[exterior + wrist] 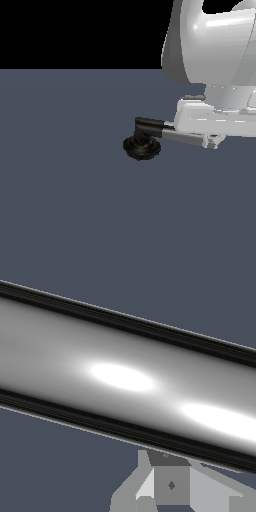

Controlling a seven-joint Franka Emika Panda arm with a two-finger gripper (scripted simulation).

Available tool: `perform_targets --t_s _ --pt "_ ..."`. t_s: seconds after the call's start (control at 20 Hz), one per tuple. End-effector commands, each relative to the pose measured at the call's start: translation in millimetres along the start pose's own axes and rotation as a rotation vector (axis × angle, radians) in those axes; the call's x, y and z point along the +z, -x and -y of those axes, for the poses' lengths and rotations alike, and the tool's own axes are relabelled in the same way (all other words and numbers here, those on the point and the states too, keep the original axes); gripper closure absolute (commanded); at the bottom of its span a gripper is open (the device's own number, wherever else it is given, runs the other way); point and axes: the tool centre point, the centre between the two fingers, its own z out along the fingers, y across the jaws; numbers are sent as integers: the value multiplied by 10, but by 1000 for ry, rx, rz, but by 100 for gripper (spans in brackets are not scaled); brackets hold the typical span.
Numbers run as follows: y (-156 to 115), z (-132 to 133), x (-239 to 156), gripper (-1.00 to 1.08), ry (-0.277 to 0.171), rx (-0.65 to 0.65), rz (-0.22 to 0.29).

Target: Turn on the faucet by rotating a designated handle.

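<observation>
A: Where is the handle (182, 136) now?

B: It sticks out sideways from the black elbow (148, 126) of the faucet (142, 145), which stands on the dark surface (65, 175). The bar runs toward the exterior view's right, under the end effector (212, 141).

A: Is the end effector clamped on it?

B: I cannot tell. The wrist view shows the chrome bar (125, 376) very near, but the fingers are not clear.

A: How to do the turn well?

B: I think: push far from the elbow, follow an arc around the ribbed base, and stay level.
</observation>
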Motion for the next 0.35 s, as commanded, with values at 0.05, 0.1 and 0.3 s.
perform_targets --t_s 0.05,0.1,0.3 --pt "-121 -172 -32 108 6 13 -11" --pt "-148 -196 -32 108 6 13 -11" --pt "-225 -273 -36 108 6 15 -12"
